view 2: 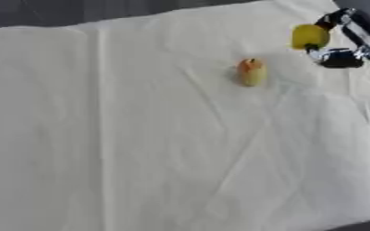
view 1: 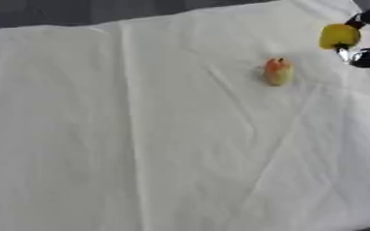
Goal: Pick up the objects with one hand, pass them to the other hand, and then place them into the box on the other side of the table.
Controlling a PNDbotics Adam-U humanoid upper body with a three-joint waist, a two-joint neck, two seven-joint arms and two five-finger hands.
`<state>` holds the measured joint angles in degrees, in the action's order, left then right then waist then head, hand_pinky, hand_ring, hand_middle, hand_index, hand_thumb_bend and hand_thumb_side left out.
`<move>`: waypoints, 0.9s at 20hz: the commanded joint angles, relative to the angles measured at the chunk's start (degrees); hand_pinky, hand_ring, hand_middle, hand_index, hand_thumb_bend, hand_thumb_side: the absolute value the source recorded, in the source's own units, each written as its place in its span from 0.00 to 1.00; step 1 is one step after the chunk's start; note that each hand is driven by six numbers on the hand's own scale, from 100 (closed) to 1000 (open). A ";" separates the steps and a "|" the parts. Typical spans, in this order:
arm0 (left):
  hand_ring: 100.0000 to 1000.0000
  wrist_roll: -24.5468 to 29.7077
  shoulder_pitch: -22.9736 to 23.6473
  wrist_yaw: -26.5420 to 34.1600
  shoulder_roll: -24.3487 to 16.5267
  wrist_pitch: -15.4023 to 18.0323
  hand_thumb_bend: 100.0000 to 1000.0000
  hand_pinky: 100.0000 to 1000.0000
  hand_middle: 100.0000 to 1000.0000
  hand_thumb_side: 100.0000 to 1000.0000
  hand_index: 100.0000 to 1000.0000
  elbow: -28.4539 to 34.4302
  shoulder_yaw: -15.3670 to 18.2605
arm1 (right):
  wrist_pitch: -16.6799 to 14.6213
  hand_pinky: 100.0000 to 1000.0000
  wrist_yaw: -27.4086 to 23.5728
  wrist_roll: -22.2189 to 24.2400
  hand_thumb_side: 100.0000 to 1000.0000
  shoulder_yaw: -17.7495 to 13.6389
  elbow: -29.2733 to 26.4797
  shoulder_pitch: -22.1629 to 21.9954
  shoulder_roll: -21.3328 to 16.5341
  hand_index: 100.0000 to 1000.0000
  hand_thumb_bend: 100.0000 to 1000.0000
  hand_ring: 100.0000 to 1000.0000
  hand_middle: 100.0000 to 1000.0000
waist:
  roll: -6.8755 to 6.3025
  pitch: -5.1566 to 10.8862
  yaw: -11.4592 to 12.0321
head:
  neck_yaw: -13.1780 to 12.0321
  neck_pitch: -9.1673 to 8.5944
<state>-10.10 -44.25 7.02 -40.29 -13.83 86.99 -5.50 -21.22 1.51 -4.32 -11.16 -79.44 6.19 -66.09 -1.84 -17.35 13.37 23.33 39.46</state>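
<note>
Both eyes sit in the head and look steeply down onto the cloth-covered bench (view 1: 141, 135), its far edge along the top. They share nearly all of it; the right eye view reaches further past the bench's right edge.

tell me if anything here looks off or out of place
Nothing spilled or damaged. The white cloth is creased, the right hand holds a yellow fruit, and no box shows in either view.
</note>
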 commanded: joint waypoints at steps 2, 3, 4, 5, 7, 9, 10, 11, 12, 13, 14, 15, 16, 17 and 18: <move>0.67 0.12 -0.48 0.13 -2.42 0.08 0.00 0.79 0.68 0.67 0.75 0.35 0.64 | 0.51 0.91 -4.00 2.96 0.00 0.39 -5.70 1.10 -4.06 0.52 0.00 0.57 0.37 | 0.18 3.25 -0.21 | -0.60 0.48; 0.67 0.11 -0.44 0.18 -2.42 0.08 0.00 0.79 0.68 0.67 0.75 0.31 0.65 | 0.69 0.91 -4.60 3.70 0.00 0.59 -6.52 1.24 -4.17 0.52 0.00 0.57 0.37 | 0.15 3.51 -0.27 | -0.68 0.47; 0.67 0.09 -0.42 0.24 -2.42 0.08 0.00 0.79 0.68 0.67 0.75 0.28 0.66 | 0.84 0.91 -5.14 4.36 0.00 0.77 -7.22 1.35 -4.24 0.52 0.00 0.57 0.37 | 0.15 3.76 -0.33 | -0.77 0.42; 0.67 0.06 -0.39 0.29 -2.42 0.08 0.00 0.79 0.68 0.67 0.75 0.25 0.66 | 0.97 0.92 -5.64 4.97 0.00 0.97 -7.86 1.44 -4.27 0.52 0.00 0.57 0.37 | 0.16 4.01 -0.39 | -0.91 0.37; 0.67 0.01 -0.38 0.37 -2.39 0.07 0.00 0.78 0.68 0.67 0.75 0.18 0.66 | 1.32 0.92 -6.55 6.18 0.00 1.43 -8.82 1.74 -4.15 0.52 0.00 0.57 0.37 | 0.15 4.48 -0.49 | -1.32 0.29; 0.67 -0.02 -0.44 0.41 -2.37 0.08 0.00 0.78 0.68 0.67 0.75 0.15 0.63 | 1.72 0.92 -7.32 7.31 0.00 1.91 -9.35 2.18 -3.88 0.52 0.00 0.57 0.37 | 0.12 4.83 -0.54 | -1.71 0.06; 0.67 -0.04 -0.46 0.42 -2.37 0.09 0.00 0.78 0.68 0.67 0.75 0.15 0.63 | 1.96 0.92 -7.80 7.97 0.00 2.25 -9.53 2.54 -3.65 0.52 0.00 0.57 0.37 | 0.09 5.00 -0.57 | -1.94 -0.11; 0.67 -0.09 -0.44 0.43 -2.37 0.09 0.00 0.78 0.68 0.67 0.75 0.13 0.66 | 2.19 0.93 -8.29 8.61 0.00 2.57 -9.67 2.96 -3.45 0.52 0.00 0.57 0.37 | 0.06 5.13 -0.61 | -2.20 -0.29; 0.67 -0.16 -0.39 0.46 -2.35 0.09 0.00 0.78 0.68 0.67 0.75 0.09 0.70 | 2.38 0.93 -8.73 9.26 0.00 2.91 -9.86 3.42 -3.27 0.52 0.00 0.57 0.37 | 0.00 5.25 -0.64 | -2.51 -0.50; 0.67 -0.22 -0.34 0.49 -2.33 0.08 0.00 0.78 0.68 0.67 0.75 0.06 0.73 | 2.54 0.93 -9.16 9.89 0.00 3.24 -10.06 3.87 -3.09 0.52 0.00 0.57 0.37 | -0.06 5.34 -0.67 | -2.81 -0.71; 0.67 -0.31 -0.28 0.51 -2.33 0.07 0.00 0.78 0.68 0.67 0.75 0.04 0.77 | 2.71 0.93 -9.62 10.51 0.00 3.59 -10.33 4.34 -2.87 0.52 0.00 0.57 0.37 | -0.12 5.41 -0.67 | -3.14 -0.92; 0.67 -0.40 -0.24 0.54 -2.33 0.07 0.00 0.78 0.68 0.67 0.75 0.02 0.81 | 2.91 0.94 -10.06 11.09 0.00 3.91 -10.57 4.79 -2.68 0.52 0.00 0.57 0.37 | -0.17 5.46 -0.66 | -3.45 -1.06; 0.67 -0.49 -0.22 0.58 -2.32 0.05 0.00 0.78 0.68 0.67 0.75 0.01 0.85 | 3.14 0.94 -10.45 11.65 0.00 4.24 -10.77 5.25 -2.49 0.52 0.00 0.57 0.37 | -0.22 5.50 -0.64 | -3.88 -1.10; 0.67 -0.57 -0.23 0.62 -2.31 0.05 0.00 0.78 0.68 0.67 0.75 0.01 0.88 | 3.39 0.94 -10.79 12.15 0.00 4.54 -10.90 5.69 -2.34 0.52 0.00 0.57 0.37 | -0.25 5.52 -0.61 | -4.35 -1.06; 0.67 -0.63 -0.27 0.67 -2.28 0.05 0.00 0.78 0.68 0.67 0.75 0.04 0.89 | 3.65 0.94 -11.18 12.63 0.00 4.86 -11.00 6.21 -2.13 0.52 0.00 0.57 0.37 | -0.27 5.54 -0.56 | -5.01 -0.92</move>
<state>-10.45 -43.81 7.50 -40.31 -13.83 86.64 -5.49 -17.71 -8.88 7.63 -5.98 -89.44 11.66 -66.71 -1.86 -14.13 12.76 18.99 39.13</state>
